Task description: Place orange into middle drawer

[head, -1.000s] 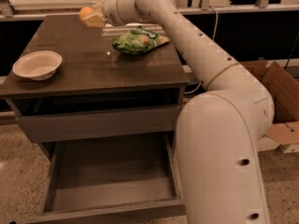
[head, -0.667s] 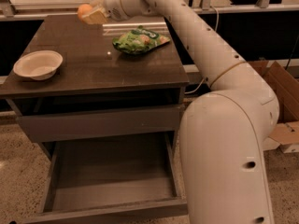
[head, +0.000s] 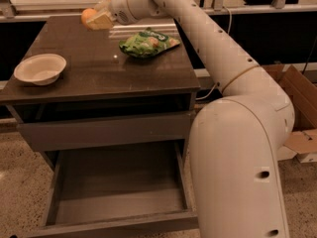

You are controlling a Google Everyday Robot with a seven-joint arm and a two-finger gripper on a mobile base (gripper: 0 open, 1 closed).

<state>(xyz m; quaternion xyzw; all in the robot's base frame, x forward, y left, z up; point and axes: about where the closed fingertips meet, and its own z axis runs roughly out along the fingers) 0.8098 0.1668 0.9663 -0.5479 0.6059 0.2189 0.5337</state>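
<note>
The orange is a small round fruit held between the pale fingers of my gripper. The gripper is shut on it and holds it above the far left part of the dark tabletop. The middle drawer is pulled open low at the front. It shows a flat grey floor, low side walls and nothing inside. My white arm reaches from the right across the table's back edge to the gripper.
A white bowl sits at the tabletop's left edge. A green snack bag lies at the back right of the top. A closed grey drawer front is above the open drawer. Cardboard boxes stand on the floor at right.
The arm has shifted a little. The gripper with the orange stays above the far part of the tabletop, edging slightly left.
</note>
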